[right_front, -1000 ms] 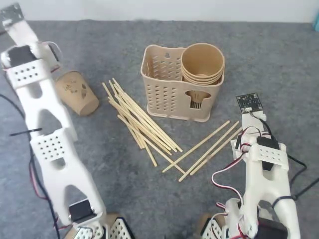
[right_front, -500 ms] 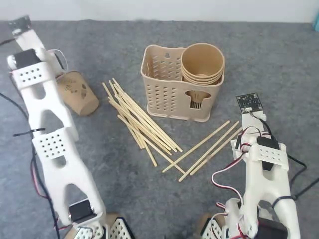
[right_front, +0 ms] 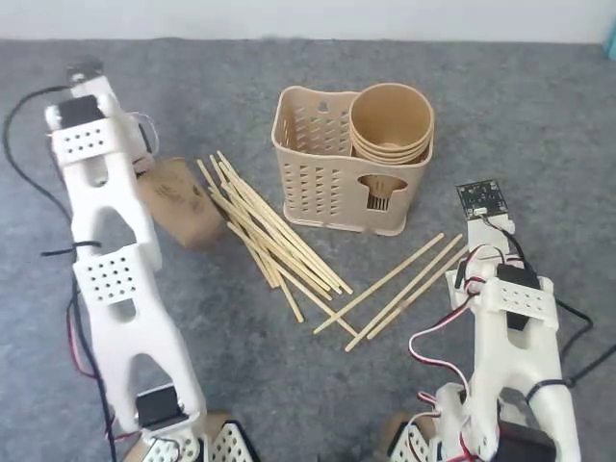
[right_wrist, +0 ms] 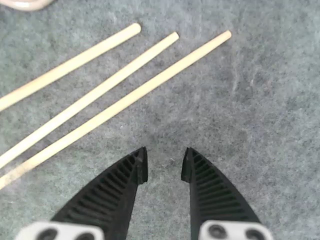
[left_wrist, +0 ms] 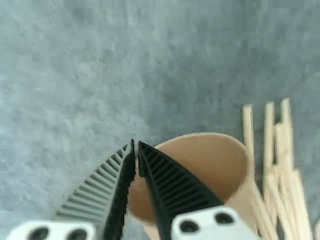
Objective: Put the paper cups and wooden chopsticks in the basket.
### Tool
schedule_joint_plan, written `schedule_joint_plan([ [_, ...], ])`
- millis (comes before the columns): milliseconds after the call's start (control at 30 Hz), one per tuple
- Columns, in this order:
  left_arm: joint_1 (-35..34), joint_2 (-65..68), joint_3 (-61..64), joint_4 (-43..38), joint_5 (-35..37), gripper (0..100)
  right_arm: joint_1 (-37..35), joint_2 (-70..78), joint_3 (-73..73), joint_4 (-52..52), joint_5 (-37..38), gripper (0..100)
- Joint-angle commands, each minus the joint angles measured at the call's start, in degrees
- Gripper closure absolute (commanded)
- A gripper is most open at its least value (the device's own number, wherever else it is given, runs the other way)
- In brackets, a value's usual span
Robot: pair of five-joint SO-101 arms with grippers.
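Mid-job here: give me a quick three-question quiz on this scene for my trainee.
1. True or false: the right gripper is shut on one of the three chopsticks beside it.
2. Where is the cup stack? A) in the basket B) on the carpet C) in the right gripper
3. Fill in: the left gripper is shut and pushing against a lying ____.
Key: 1 false, it is open; 2 A; 3 cup.

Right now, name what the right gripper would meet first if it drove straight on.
Likely the grey carpet just ahead of the right gripper; if it skims level, the nearest wooden chopstick. Depth is unclear.
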Motion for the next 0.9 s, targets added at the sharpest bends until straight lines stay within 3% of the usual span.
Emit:
schedule_joint_plan([
  [0,2.2,-9.9,5.4,2.1,-1.2,99,-0.7,-2.0,0.5,-0.5,0.9,87.6],
  [400,12.2,-31.5,36.4,2.0,-5.5,99,-0.7,-2.0,0.5,-0.6,1.0,87.6],
  [867,13.1,-52.1,53.8,2.0,-12.4,99,-0.7,-2.0,0.5,-0.8,1.0,87.6],
])
